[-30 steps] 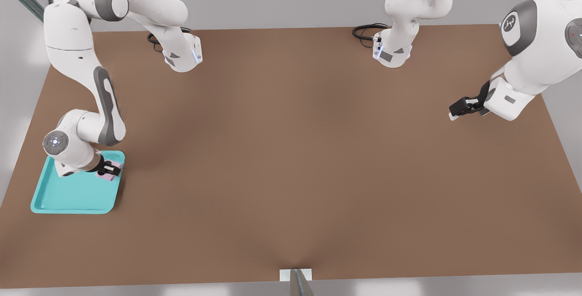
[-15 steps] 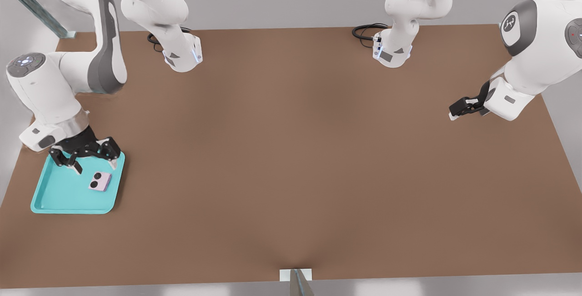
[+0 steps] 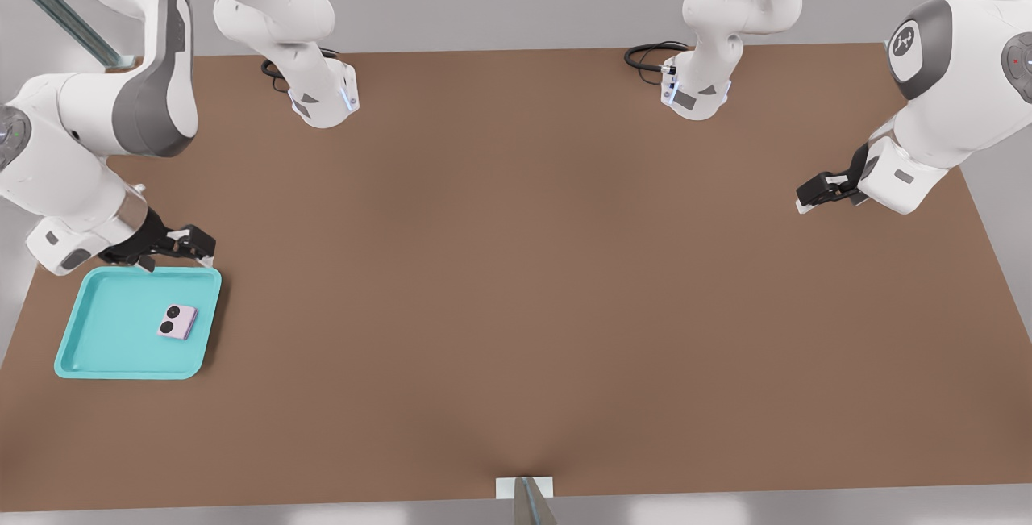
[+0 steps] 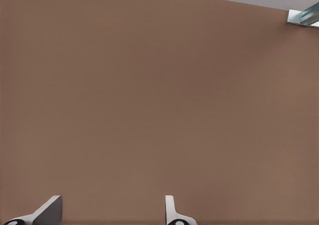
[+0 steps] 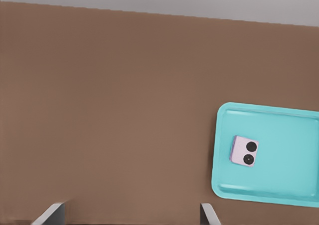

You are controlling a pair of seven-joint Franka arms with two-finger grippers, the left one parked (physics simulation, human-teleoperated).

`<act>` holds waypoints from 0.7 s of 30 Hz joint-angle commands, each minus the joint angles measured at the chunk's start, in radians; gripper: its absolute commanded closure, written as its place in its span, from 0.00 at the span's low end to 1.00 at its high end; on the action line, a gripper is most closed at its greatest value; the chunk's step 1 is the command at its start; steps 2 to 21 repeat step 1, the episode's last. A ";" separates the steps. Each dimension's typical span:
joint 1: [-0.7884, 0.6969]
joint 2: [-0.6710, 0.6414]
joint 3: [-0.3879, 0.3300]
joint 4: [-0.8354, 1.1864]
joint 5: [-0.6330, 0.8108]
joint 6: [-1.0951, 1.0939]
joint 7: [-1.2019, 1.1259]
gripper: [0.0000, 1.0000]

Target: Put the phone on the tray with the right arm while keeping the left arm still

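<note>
No words, numbers or brand names can be read anywhere. The only sign is a white logo [image 3: 904,40] on the grey elbow cap of the left arm [image 3: 959,65], its shape too small to make out. The gripper [image 3: 171,251], above the tray's [image 3: 97,347] far edge, bears no marking.

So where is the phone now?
The phone lies flat inside the tray, toward its right side in the front view, at the table's left. The open end effector hangs beyond the tray's far rim.
</note>
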State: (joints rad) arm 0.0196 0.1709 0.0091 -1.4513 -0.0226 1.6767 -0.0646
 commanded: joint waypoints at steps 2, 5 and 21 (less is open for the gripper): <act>0.008 0.007 0.006 0.014 -0.008 -0.097 0.072 0.00; 0.008 0.007 0.006 0.014 -0.008 -0.097 0.072 0.00; 0.008 0.007 0.006 0.014 -0.008 -0.097 0.072 0.00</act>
